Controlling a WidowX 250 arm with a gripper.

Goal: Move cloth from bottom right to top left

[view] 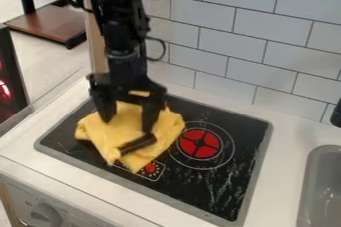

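The gripper [126, 124] hangs over the left part of the stove, open, with its two fingers well apart. A yellow cloth [123, 139] lies crumpled beneath and between the fingers, on the left side of the black cooktop. The fingers hide parts of the cloth's upper area. A dark brown, stick-like object [137, 144] lies across the cloth's lower part, just below the right finger.
The black cooktop [220, 186] has a red burner mark [200, 144] right of the cloth. A tiled wall [226, 47] rises behind. At the right edge is a grey sink [323, 186]; a stove knob [45, 215] is at the lower left.
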